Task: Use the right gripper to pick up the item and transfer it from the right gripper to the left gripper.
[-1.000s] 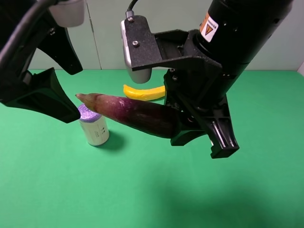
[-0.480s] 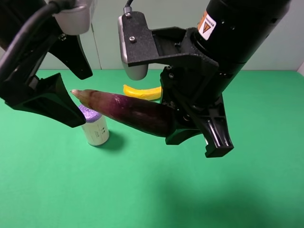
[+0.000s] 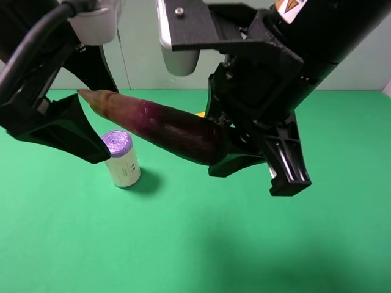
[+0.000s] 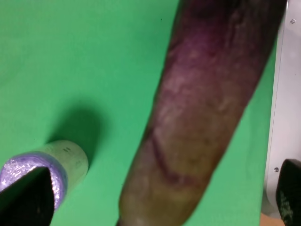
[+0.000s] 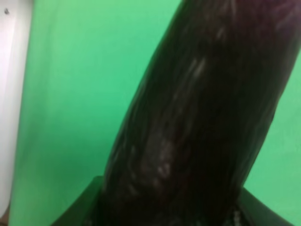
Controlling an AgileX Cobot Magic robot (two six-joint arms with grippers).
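Observation:
The dark purple eggplant [image 3: 165,125] hangs in the air, gripped at its thick end by my right gripper [image 3: 252,176], which is shut on it. Its pale stem tip points left and lies between the two spread fingers of my left gripper [image 3: 105,123], which is open and not touching it as far as I can see. In the left wrist view the eggplant [image 4: 202,108] fills the middle, with a black fingertip [image 4: 23,197] at each side. In the right wrist view the eggplant [image 5: 202,117] sits between the black fingers [image 5: 77,212].
A cream roll with a purple top [image 3: 121,159] stands on the green table [image 3: 183,244] just below the left gripper; it also shows in the left wrist view [image 4: 44,172]. A sliver of the yellow banana [image 3: 200,113] shows behind the eggplant.
The right gripper has lifted the eggplant and carried it left, so its stem tip now sits between the left gripper's fingers. The banana is now mostly covered.

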